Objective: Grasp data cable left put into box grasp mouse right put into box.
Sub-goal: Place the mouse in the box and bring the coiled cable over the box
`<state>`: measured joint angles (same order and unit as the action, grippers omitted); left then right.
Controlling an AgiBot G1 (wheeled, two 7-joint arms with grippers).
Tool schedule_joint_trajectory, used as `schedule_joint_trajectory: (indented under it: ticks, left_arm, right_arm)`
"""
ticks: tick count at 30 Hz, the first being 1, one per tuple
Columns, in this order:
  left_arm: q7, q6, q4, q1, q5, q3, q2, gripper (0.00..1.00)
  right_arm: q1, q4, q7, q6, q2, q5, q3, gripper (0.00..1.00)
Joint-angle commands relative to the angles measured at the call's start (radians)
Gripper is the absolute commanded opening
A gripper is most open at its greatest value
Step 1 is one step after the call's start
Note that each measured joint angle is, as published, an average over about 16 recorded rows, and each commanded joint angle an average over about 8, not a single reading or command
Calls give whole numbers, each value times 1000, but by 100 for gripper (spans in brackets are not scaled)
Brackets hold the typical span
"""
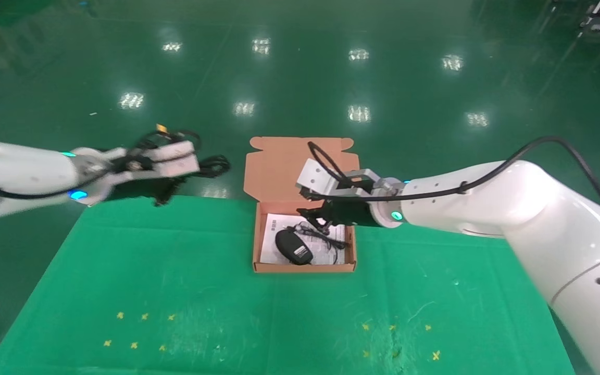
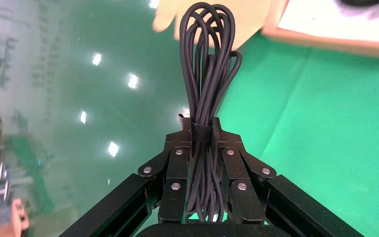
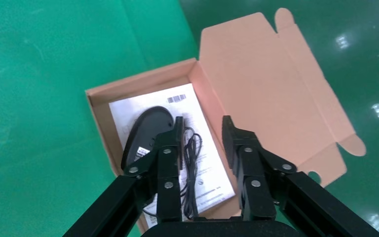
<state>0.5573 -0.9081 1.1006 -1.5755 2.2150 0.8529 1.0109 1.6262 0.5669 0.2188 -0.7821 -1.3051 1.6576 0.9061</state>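
My left gripper (image 1: 190,171) is shut on the data cable (image 1: 215,165), a black looped bundle, held in the air left of the box beyond the table's far edge. In the left wrist view the fingers (image 2: 201,129) clamp the data cable (image 2: 208,59) at its tie. The salmon-orange box (image 1: 305,267) stands open on the green cloth, lid (image 1: 279,166) tilted back. The black mouse (image 1: 292,246) lies in it on the white sheet, its cord (image 1: 326,237) beside it. My right gripper (image 1: 313,216) is open and empty just above the box; its view (image 3: 202,126) shows the mouse (image 3: 145,131) and cord (image 3: 192,158) below.
The green cloth (image 1: 175,281) covers the table, with small yellow cross marks at the front left (image 1: 133,330) and front right (image 1: 399,341). Shiny green floor lies beyond the table's far edge. The box lid (image 3: 266,89) has one round hole near its edge.
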Motion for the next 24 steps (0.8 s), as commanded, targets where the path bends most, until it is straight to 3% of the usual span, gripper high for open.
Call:
schedule_joint_trajectory:
  ticks: [1,12,18,24]
  left_arm:
    - [-12,24,-14,14,-1,4,16,0]
    - [-256,214,-217,80,-86,50,190,0]
    - [-439,289,-383,75,-180,62,302,0]
    - [-608,320,-453,76,-309,83,350,0]
  right_arm:
    - [2,5,5,0,7,2,3,100]
    - [22,87,36,-15,157,24,-5,100]
    - [21,163,79,-29,230,43,-4,100]
    - [21,223,128,-33,293,63,-5,100]
